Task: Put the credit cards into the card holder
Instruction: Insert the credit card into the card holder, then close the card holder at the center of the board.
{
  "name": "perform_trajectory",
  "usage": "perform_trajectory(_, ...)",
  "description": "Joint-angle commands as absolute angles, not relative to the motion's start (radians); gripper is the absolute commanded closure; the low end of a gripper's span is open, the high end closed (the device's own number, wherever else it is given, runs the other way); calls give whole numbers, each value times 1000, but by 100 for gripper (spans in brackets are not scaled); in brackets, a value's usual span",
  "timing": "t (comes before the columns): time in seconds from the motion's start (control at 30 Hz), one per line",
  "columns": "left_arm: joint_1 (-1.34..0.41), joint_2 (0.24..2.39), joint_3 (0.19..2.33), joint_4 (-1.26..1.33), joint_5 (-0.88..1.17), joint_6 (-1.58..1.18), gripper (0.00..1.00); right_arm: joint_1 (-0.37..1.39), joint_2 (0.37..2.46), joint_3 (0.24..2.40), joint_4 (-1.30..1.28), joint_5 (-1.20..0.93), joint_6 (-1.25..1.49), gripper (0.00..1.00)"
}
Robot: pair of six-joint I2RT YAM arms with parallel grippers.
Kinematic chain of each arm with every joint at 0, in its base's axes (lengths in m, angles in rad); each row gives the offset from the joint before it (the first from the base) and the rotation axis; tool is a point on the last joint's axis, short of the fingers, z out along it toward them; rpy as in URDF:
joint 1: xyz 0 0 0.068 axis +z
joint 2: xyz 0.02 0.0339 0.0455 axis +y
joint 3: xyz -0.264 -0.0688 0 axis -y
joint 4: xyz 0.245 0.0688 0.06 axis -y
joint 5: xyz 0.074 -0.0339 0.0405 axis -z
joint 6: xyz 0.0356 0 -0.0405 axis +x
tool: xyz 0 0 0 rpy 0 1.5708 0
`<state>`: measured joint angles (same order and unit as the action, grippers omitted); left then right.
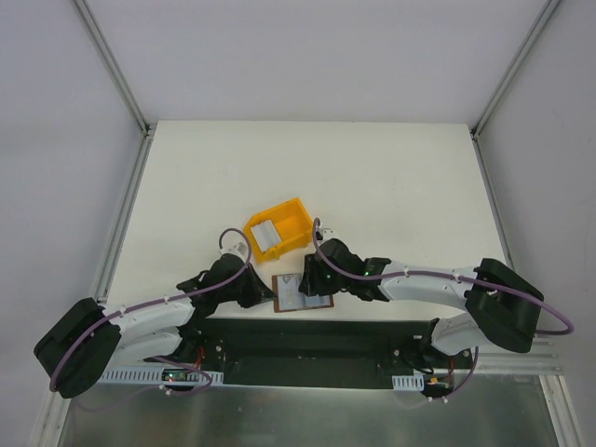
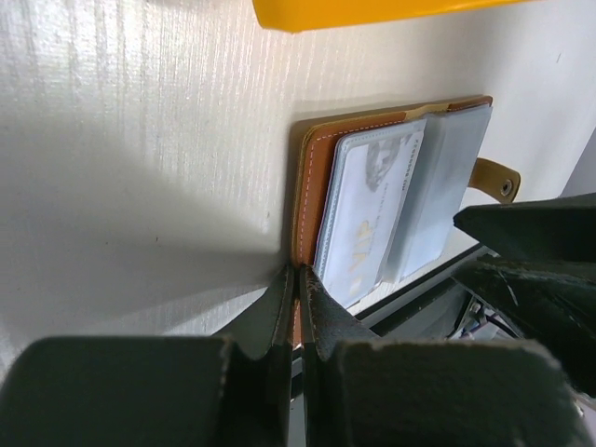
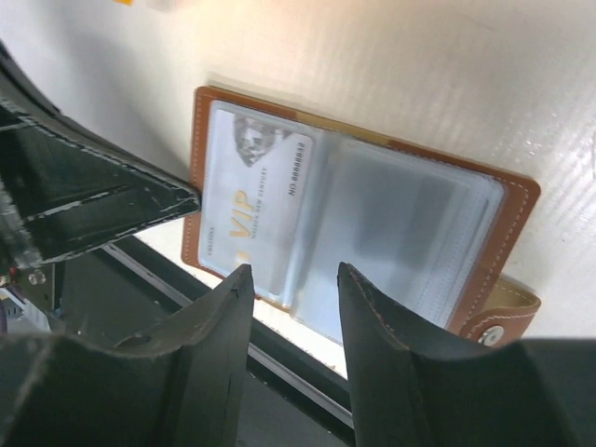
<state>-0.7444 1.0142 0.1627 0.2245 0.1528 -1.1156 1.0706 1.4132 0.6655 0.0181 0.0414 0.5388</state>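
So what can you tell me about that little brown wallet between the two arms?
The card holder is brown and leather-like, stitched along its border, lying open flat at the near edge of the table. Inside are clear plastic sleeves; one holds a pale card printed VIP. A snap tab sticks out on one side. The left gripper pinches its border; the open right gripper hovers above.

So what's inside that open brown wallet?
The card holder holds one white VIP card, sleeved. The neighbouring sleeve looks empty, but its cloudy plastic hides whatever might sit behind it.
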Motion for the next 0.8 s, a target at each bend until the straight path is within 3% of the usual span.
perform_trajectory(0.0,-739,999,138,117,132,-1109,100,1092,1413,738,5,63,505,55)
perform_trajectory(0.37,-738,942,156,89,133,-1111,100,1117,1451,787,-81,81,506,54)
perform_trajectory(0.77,-738,885,173,58,140,-1114,100,1187,1583,922,-133,100,488,46)
